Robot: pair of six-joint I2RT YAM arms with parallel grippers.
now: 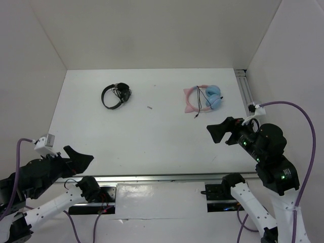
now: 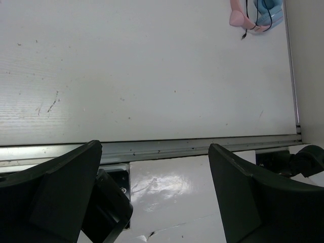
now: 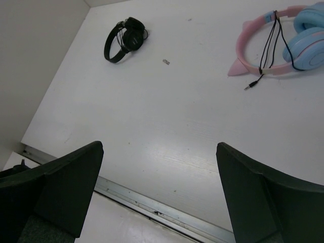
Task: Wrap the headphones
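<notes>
Top external view, left to right.

Left gripper (image 1: 83,157): raised at the near left edge of the table (image 1: 152,136), above the metal rail along that edge. Jaws spread wide, nothing between them. The left wrist view shows the same: two dark fingers (image 2: 66,187) well apart, with only bare table and rail in the gap.

Black headphones (image 1: 115,95): small, all black, lying flat at far left-centre of the table. Well apart from both arms.

Small grey scrap (image 1: 150,107): lying alone on the table between the two headsets. Too small to tell what it is.

The headphones (image 1: 203,98): far right-centre of the table, lying flat, near the right-hand rail (image 1: 244,91). The pink band with its cat ear is to the left, and the two light-blue ear cups (image 3: 306,38) sit together to the right. The thin black cable (image 3: 268,43) crosses the band in several strands. Its plug (image 3: 247,87) lies on the table just beside the band's near side. Nothing touches the headset.

Right gripper (image 1: 216,130): raised over the near right of the table, pointing toward the centre and nearer than the headphones. Jaws fully apart and empty.
</notes>
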